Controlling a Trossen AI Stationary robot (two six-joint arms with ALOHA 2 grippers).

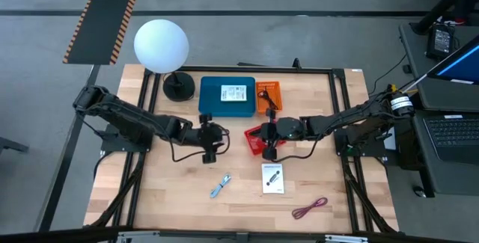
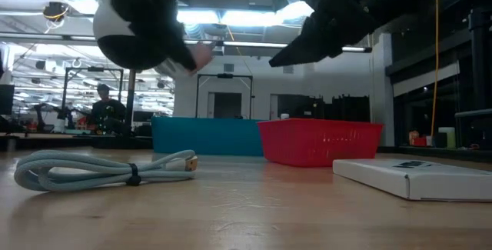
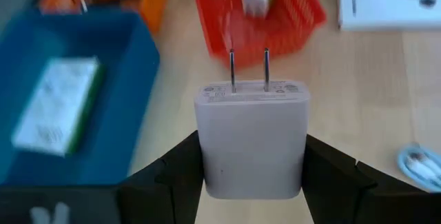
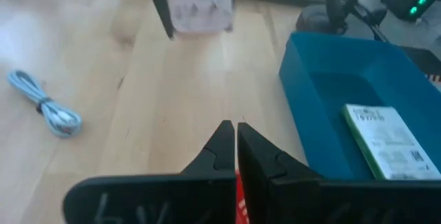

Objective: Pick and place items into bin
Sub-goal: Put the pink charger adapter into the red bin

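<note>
Left wrist view, fingers (image 3: 251,176) gripping charger (image 3: 251,138)

**Two dark arms, matte and jointed**

Both arms were black and built of rounded, segmented links. Thin black cables looped from the left gripper (image 1: 210,153) and the right gripper (image 1: 268,152). The right arm carried a silver-white collar near its base. The fingers (image 4: 219,149) were matte black, tapering wedges.
</note>
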